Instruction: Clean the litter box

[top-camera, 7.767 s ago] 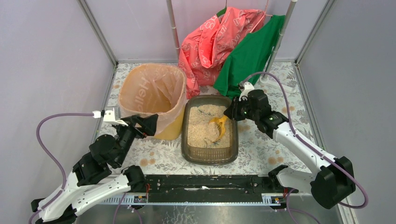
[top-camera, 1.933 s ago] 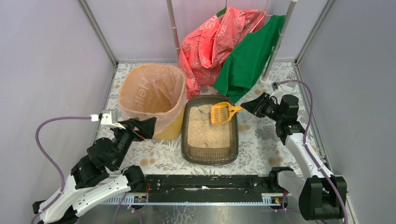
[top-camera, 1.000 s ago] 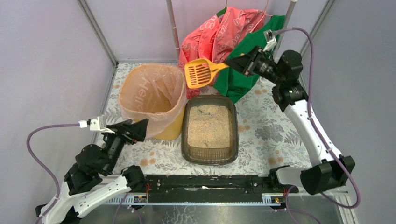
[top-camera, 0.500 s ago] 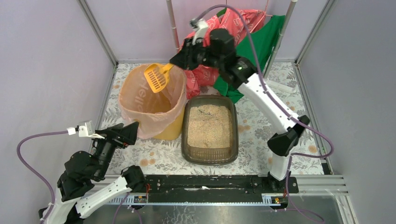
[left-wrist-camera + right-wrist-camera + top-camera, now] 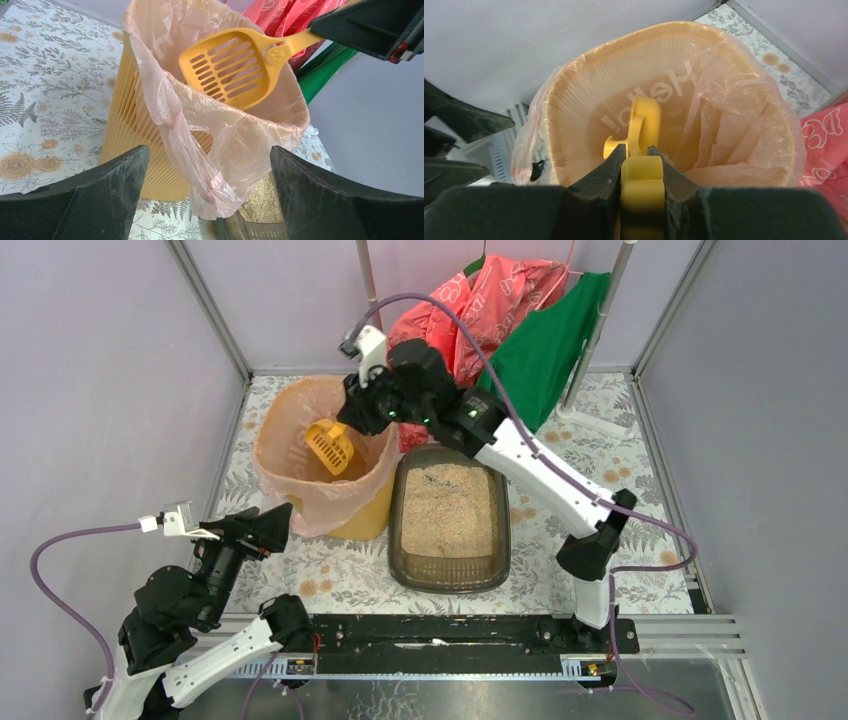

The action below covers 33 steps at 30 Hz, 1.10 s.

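Observation:
The litter box (image 5: 402,562) is a shallow dark tray of beige granules at the table's middle; a corner of it shows in the left wrist view (image 5: 260,226). My right gripper (image 5: 358,412) (image 5: 637,151) is shut on the handle of a yellow slotted scoop (image 5: 329,445) (image 5: 235,65) (image 5: 640,120). It holds the scoop tilted on edge inside the mouth of the tall yellow bin (image 5: 362,518) (image 5: 125,125) (image 5: 574,115) with its peach liner. My left gripper (image 5: 268,523) (image 5: 207,185) is open and empty, at the bin's near left side.
A pink cloth (image 5: 470,310) and a green cloth (image 5: 545,345) hang on a rack behind the litter box. Metal frame posts and purple walls close in the floral table (image 5: 560,530). The right arm reaches diagonally over the litter box's far end.
My right arm has swung the scoop left from above the litter box to the bin and lowered it, tipped, into the bin's mouth. The left arm drew back slightly.

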### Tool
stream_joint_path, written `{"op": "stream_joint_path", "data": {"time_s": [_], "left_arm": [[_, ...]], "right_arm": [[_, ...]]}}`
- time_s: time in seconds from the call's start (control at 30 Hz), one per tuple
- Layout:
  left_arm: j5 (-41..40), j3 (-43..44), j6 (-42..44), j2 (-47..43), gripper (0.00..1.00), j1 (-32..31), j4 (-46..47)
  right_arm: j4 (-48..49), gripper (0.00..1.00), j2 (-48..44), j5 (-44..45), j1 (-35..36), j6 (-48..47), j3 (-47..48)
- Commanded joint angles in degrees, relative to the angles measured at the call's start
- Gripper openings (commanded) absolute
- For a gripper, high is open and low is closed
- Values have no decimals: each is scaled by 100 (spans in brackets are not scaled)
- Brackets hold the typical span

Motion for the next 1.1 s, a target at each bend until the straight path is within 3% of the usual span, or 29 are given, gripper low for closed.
{"op": "stream_joint_path", "data": {"time_s": [0.0,0.17,0.3,0.73,0.87,1.07], "left_arm": [[-49,109,-90,-23,99,-41,-8],[53,160,-91,38,99,-35,-17],[99,181,-93,119,99,-33,-4],[525,266,-66,644,99,-33,348],[594,239,-47,661,99,-35,467],[815,-11,12,845,99,-33,843]], "right_arm": [[1763,0,-1170,-1834,-874,1355,-1056],[4467,0,-2280,-3236,-2083,3558,-3030],[5749,0,-3144,-3624,-3023,4784,-4138],[6891,0,-5284,-3959,-5265,5654,-8749],[6836,0,-5421,-3987,-5315,5428,-9595],[5876,0,-5407,-3513,-4952,4330,-9852]]}}
